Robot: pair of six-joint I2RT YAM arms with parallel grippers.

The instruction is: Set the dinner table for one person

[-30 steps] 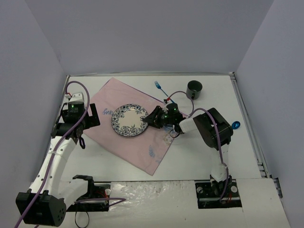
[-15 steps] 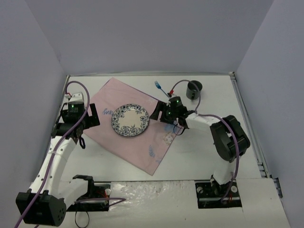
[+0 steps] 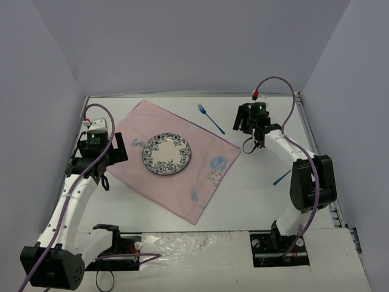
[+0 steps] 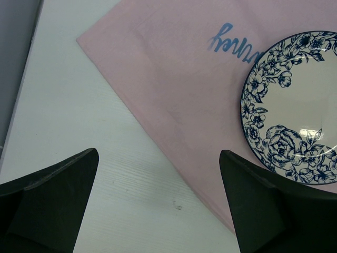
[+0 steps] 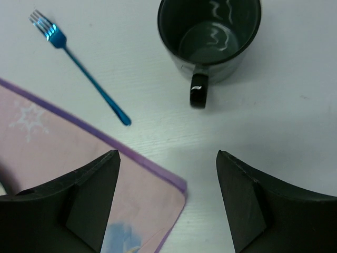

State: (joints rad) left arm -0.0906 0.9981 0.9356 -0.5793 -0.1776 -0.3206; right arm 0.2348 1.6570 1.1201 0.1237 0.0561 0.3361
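The dinner table is a white tabletop. A pink cloth lies on it with a blue-flowered plate on top. A blue fork lies behind the cloth. A dark mug stands empty and upright; in the top view my right gripper covers it. My right gripper is open and empty, held above the table between the mug and the cloth's right corner. My left gripper is open and empty over the cloth's left edge, left of the plate.
A blue utensil lies at the right, partly hidden by my right arm. Grey walls stand on three sides. A metal strip runs along the table's right edge. The fork lies left of the mug.
My right gripper has left the plate's right edge and swung back and to the right, over the mug. The plate, cloth and left arm have not moved.
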